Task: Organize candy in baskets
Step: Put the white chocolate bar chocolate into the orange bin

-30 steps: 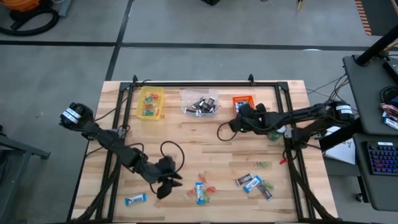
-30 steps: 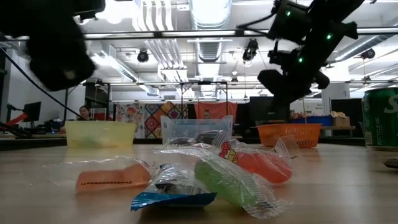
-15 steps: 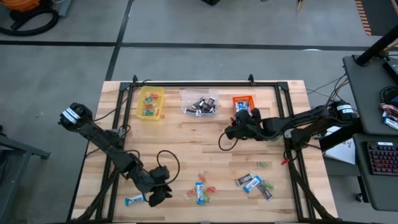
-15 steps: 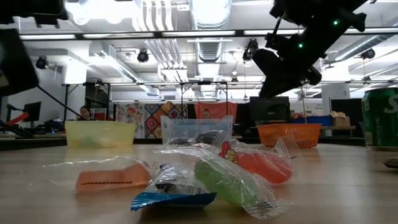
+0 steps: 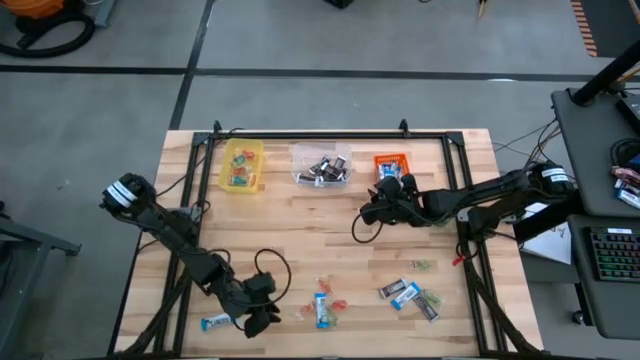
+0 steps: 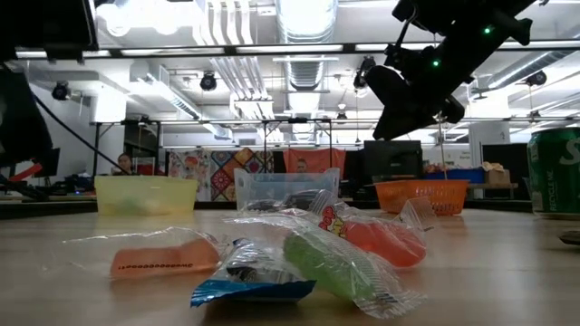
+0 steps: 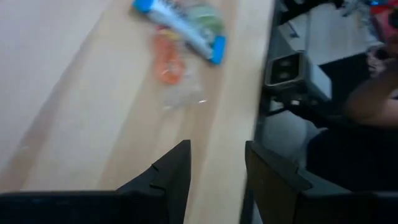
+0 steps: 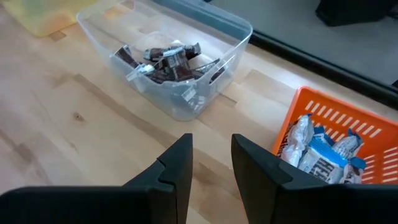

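Candy (image 5: 405,293): blue-white bars, red, green pieces loose at desk (image 5: 300,240) front edge.
Baskets (image 5: 320,165): yellow, clear, orange along back edge.
Writing: unreadable.
Left claw (image 7: 214,171): fingers apart, empty.
Right claw (image 8: 211,165): fingers narrowly apart, empty.

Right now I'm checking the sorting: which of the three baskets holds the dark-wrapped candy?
The clear basket, in the middle of the row. The yellow basket holds small colored pieces, and the orange basket holds blue-and-white bars.
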Robot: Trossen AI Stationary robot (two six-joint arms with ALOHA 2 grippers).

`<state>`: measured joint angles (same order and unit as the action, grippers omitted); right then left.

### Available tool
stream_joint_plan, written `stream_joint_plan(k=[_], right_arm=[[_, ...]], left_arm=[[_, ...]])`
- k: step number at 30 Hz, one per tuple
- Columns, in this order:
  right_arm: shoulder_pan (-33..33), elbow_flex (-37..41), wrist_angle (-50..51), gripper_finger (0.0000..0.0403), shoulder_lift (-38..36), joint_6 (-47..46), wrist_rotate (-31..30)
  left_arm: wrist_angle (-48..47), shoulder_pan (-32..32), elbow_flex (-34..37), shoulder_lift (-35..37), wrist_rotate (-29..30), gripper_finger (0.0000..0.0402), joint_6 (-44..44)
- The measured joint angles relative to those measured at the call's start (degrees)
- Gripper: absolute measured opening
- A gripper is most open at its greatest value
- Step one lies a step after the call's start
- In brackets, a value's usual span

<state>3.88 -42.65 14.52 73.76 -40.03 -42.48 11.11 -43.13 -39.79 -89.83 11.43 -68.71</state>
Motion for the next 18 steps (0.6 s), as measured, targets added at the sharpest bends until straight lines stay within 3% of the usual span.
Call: stream_joint_plan(k=[4, 8, 14, 18], right_arm=[[0.0, 0.0, -0.07, 0.0106, 0.0, 0.02, 0.56], [0.0, 0.0, -0.2, 0.0106, 0.0, 0.04, 0.54], [0.02, 0.0, -0.36, 0.01, 0.0, 0.17, 0.62], [0.14, 0.0, -0.3, 0.0103, 0.0, 0.2, 0.95]], left_arm=[[-0.61, 0.78, -1.37, -3.39, 0.44, 0.0134, -1.83], [-7.68, 1.19, -8.98, -7.69, -3.1, 0.0134, 1.62], [-39.3, 0.95, -25.24, -13.07, -4.43, 0.0134, 8.37], [-55.36, 0.16, -32.06, -15.15, -5.37, 0.0134, 9.99]])
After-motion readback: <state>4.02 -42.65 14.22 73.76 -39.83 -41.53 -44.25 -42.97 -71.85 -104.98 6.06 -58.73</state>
